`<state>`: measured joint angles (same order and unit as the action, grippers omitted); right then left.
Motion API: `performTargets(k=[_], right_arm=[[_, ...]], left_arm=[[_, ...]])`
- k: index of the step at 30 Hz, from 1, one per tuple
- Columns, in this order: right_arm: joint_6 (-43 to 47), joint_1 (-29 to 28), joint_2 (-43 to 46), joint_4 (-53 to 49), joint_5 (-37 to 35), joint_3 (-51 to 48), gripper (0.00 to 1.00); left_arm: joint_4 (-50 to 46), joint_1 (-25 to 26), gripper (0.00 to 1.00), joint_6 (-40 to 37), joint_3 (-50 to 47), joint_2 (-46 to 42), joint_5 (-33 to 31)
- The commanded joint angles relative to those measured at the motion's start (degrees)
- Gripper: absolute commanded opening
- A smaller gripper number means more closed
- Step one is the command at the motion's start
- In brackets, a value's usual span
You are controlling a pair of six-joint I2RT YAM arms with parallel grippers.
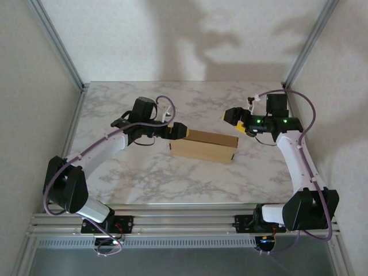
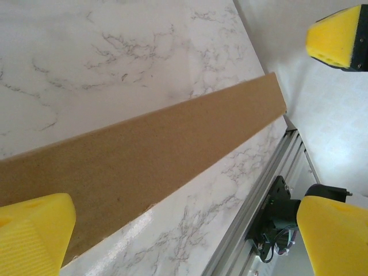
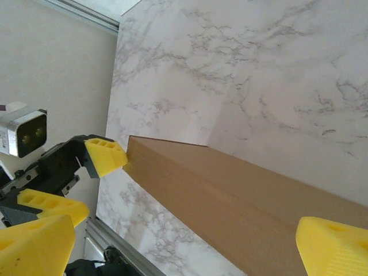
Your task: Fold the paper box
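Observation:
The paper box lies closed on the marble table as a slim brown cardboard block, in the middle. My left gripper is open at the box's left end; seen from the right wrist, one yellow fingertip is well above the box's far corner. In the left wrist view the box runs diagonally, and the left gripper holds nothing between its fingers. My right gripper stands open just above the box's right end. In the right wrist view the box lies under the open right gripper, ungripped.
An aluminium rail carrying the arm bases runs along the table's near edge. White walls with metal posts close in the left, right and back sides. Bare marble surrounds the box.

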<state>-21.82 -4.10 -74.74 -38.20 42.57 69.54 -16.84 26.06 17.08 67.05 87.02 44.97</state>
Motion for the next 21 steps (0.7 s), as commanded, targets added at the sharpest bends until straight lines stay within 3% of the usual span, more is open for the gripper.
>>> performTargets(k=[1, 14, 21], right_arm=[[-0.2, 0.3, -2.6, -1.3, 2.5, 0.8, 0.99], [0.6, -1.4, 2.1, -2.7, 6.6, -8.0, 0.99], [1.4, -1.9, 0.4, -7.0, -3.0, -10.7, 0.99]], left_arm=[[-7.2, -0.4, 0.99, -0.1, -0.8, 2.4, -3.8], [-6.3, 0.5, 0.99, 0.8, -1.2, 2.8, -4.5], [-4.4, 0.9, 0.99, 1.2, -3.4, 2.7, -5.7]])
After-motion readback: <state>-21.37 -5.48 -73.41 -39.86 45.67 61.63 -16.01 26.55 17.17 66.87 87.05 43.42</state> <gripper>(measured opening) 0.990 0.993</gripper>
